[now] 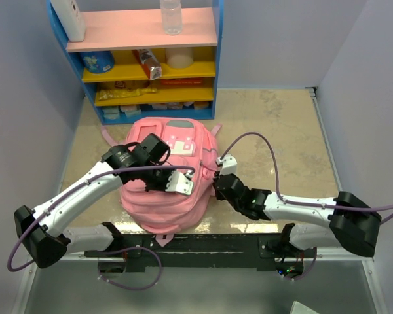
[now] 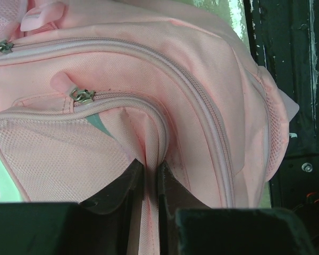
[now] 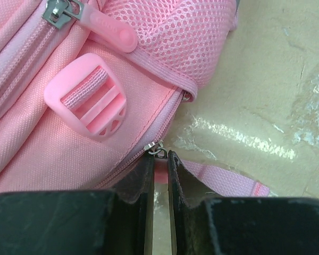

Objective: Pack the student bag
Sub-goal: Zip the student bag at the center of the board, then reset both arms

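The student bag, a large pink backpack, lies in the middle of the table. My left gripper rests on top of it and is shut on a pinched fold of the bag's fabric beside a curved zip seam. A metal zip slider with a pink tab sits up left of it. My right gripper is at the bag's right edge, shut on a pink zip pull tab just below its metal slider. A pink strap buckle and a mesh pocket show above.
A blue shelf unit with a pink top stands at the back, holding a bottle, a white box and snack packs. A pink strap lies on the beige table right of the bag. A black rail runs along the near edge.
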Motion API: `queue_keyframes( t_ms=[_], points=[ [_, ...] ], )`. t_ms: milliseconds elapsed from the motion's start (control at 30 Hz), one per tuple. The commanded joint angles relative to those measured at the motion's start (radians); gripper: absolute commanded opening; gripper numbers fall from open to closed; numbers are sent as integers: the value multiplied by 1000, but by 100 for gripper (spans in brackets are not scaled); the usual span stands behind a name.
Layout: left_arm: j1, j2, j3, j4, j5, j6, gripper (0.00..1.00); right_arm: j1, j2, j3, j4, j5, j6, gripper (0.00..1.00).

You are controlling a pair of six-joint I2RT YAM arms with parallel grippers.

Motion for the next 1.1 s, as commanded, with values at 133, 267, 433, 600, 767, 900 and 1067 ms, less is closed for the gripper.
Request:
queue_keyframes(
  t_ms=[133, 267, 433, 600, 767, 900, 1067],
  points=[
    [3, 3, 42, -75, 43, -18, 8, -68, 72, 96, 24, 38, -33, 0],
    [0, 43, 110, -59, 147, -32, 16, -89, 72, 122, -1, 14, -21, 19],
    [-14, 184, 279, -118, 281, -32, 39, -200, 99, 262, -116, -55, -45, 35],
    [-12, 204, 332, -25, 258, -113, 100, -212, 49, 346, -270, -103, -53, 80],
    [43, 109, 243, 180, 189, -260, 100, -214, -69, 357, -361, -108, -18, 99],
    [205, 190, 357, 188, 193, -429, 100, -210, -155, 396, -455, -86, -18, 99],
    [506, 180, 324, 252, 318, -487, 100, -212, -198, 426, -489, -112, -39, 99]
  ],
)
